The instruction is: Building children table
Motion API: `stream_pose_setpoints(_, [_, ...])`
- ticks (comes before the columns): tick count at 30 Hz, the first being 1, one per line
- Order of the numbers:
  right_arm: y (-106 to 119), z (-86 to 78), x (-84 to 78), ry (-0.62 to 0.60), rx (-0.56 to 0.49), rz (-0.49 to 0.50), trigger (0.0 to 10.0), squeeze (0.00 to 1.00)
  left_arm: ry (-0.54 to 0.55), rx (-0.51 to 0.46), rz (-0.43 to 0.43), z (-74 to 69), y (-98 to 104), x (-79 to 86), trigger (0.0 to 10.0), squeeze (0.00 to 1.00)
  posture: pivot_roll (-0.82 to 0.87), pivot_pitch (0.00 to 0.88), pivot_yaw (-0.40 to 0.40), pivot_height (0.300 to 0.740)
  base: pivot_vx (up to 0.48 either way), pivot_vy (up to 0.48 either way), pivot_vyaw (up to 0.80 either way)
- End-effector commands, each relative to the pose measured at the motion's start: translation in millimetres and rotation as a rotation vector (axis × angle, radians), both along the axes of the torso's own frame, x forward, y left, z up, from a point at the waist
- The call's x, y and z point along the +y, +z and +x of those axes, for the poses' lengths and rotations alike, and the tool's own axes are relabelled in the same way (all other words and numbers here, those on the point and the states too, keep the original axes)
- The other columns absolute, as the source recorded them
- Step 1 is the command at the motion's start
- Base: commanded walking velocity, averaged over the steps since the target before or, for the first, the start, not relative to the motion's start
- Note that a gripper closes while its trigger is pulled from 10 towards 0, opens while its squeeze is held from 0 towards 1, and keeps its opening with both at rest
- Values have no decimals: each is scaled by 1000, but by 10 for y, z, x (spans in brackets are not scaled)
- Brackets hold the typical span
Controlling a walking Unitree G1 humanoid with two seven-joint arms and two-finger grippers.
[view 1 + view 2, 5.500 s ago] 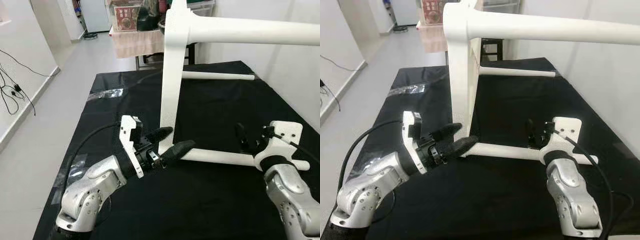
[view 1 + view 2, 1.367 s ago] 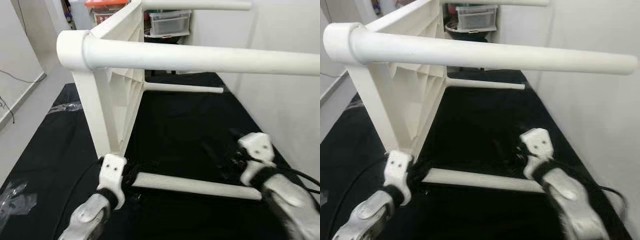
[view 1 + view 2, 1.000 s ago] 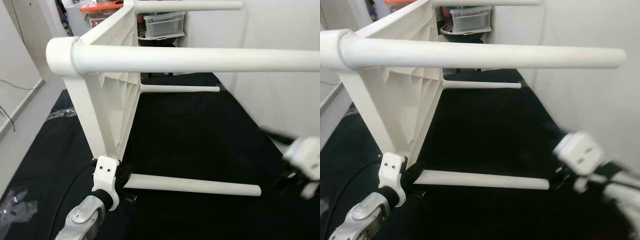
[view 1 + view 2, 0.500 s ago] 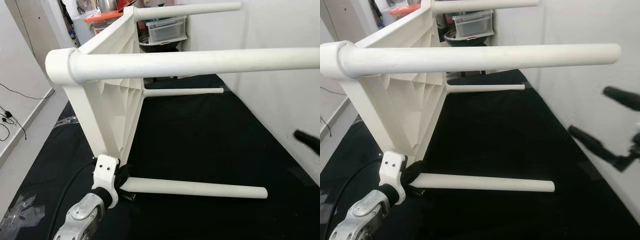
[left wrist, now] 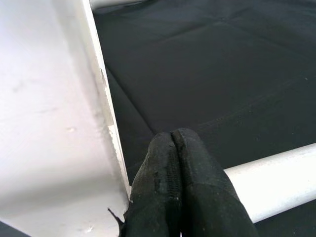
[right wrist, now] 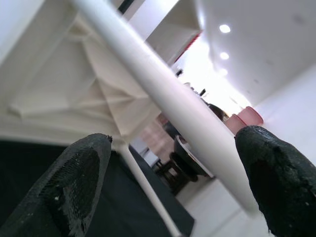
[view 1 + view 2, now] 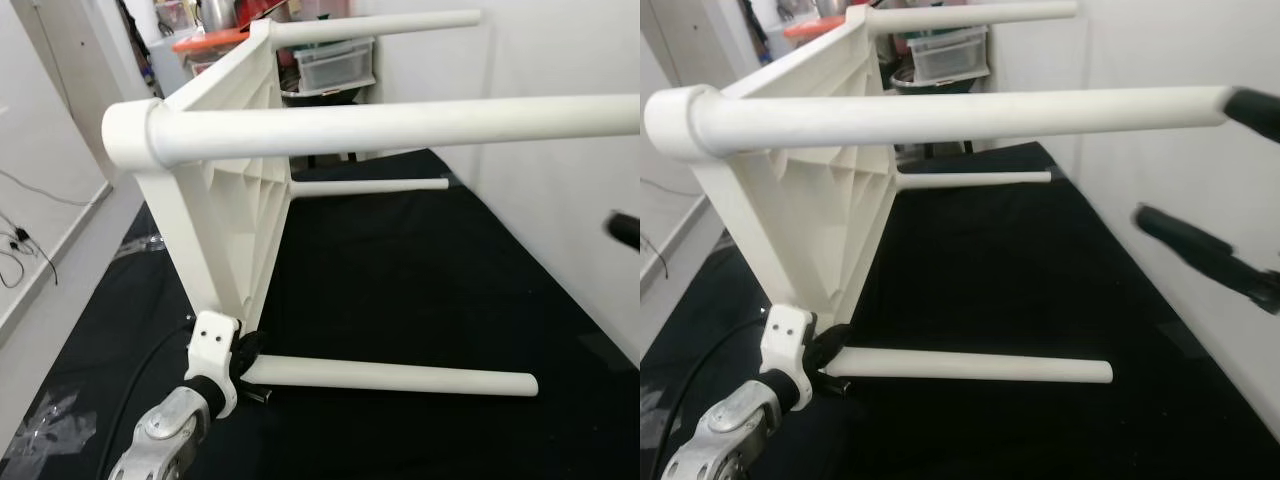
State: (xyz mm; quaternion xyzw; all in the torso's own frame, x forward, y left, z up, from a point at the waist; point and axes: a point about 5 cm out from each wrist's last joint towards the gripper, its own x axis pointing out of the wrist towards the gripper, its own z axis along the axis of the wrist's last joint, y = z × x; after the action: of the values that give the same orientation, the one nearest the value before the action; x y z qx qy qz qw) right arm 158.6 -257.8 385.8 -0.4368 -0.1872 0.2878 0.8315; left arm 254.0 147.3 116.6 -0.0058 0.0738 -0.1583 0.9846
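Observation:
A white plastic children's table (image 7: 225, 200) lies on its side on a black cloth (image 7: 400, 270), with its legs pointing to my right. My left gripper (image 7: 245, 355) is at the base of the lower near leg (image 7: 400, 377), where that leg meets the tabletop corner. In the left wrist view its fingers (image 5: 173, 163) are pressed shut together, lying against the leg (image 5: 276, 177). My right gripper (image 7: 1225, 180) is raised at the right and open. One finger (image 7: 1252, 108) is at the tip of the upper near leg (image 7: 960, 117); the other (image 7: 1195, 245) hangs below it. That leg (image 6: 163, 98) runs between them.
A white wall (image 7: 560, 60) stands close along the cloth's right side. Two far legs (image 7: 370, 27) (image 7: 370, 186) stick out behind. Plastic bins and clutter (image 7: 335, 65) stand at the back. Grey floor with cables (image 7: 30, 260) lies to the left, and a crumpled plastic bag (image 7: 40, 425) at the near left.
My right gripper has left the lower leg's free end, risen to the right, and now stands open at the upper near leg's tip. The left gripper stays at the leg base.

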Motion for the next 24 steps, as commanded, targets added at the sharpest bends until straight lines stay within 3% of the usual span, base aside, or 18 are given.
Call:
stream_pose_setpoints(1, [-6,86,27,-43,-21,-82,10000,0,16,12,15,5,-29,44,10000,0,-115,8,105,740,0,0,0])
stream_pose_setpoints(6, [102,192,29,-85,-86,-170,10000,0,20,12,12,2,-35,35,10000,0,-105,4,92,740,0,0,0])
stream_pose_setpoints(15, [227,454,198,-75,-204,-309,10000,0,40,15,4,-17,-49,23,10000,0,-99,3,78,740,0,0,0])
stream_pose_setpoints(22, [229,576,273,-62,-244,-292,10000,0,57,15,-3,-19,-54,29,10000,0,-105,2,77,740,0,0,0])
stream_pose_setpoints(23, [232,593,286,-56,-249,-279,9294,0,61,16,-5,-19,-55,31,10000,0,-105,2,77,740,0,0,0])
stream_pose_setpoints(24, [232,593,286,-56,-249,-279,9294,0,61,16,-5,-19,-55,31,10000,0,-105,2,77,740,0,0,0])
